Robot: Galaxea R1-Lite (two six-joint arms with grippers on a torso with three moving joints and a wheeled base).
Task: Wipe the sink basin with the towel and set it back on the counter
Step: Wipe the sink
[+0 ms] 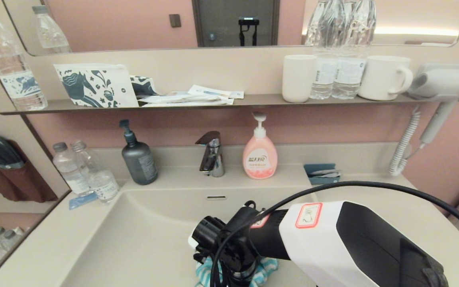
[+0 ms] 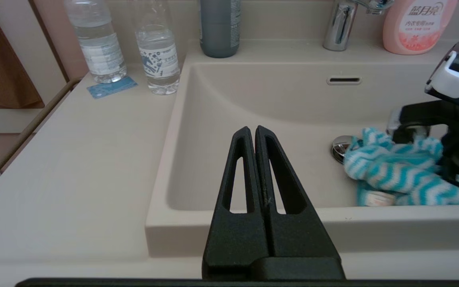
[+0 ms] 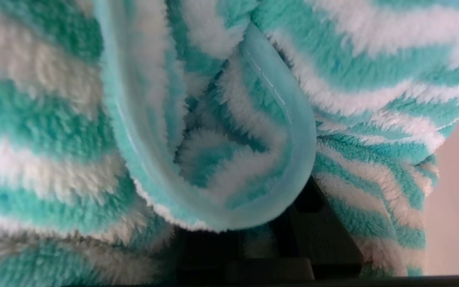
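Note:
The turquoise and white zigzag towel lies bunched on the floor of the beige sink basin, beside the chrome drain plug. My right gripper reaches down into the basin and is shut on the towel; cloth fills the right wrist view and covers the fingertips. The overflow slot sits in the basin's back wall. My left gripper is shut and empty, hovering above the basin's front left edge. The counter surrounds the basin.
At the back of the counter stand a chrome faucet, a pink soap bottle and a dark pump bottle. Two water bottles stand back left. A blue tray lies back right. The wall shelf holds cups and bottles.

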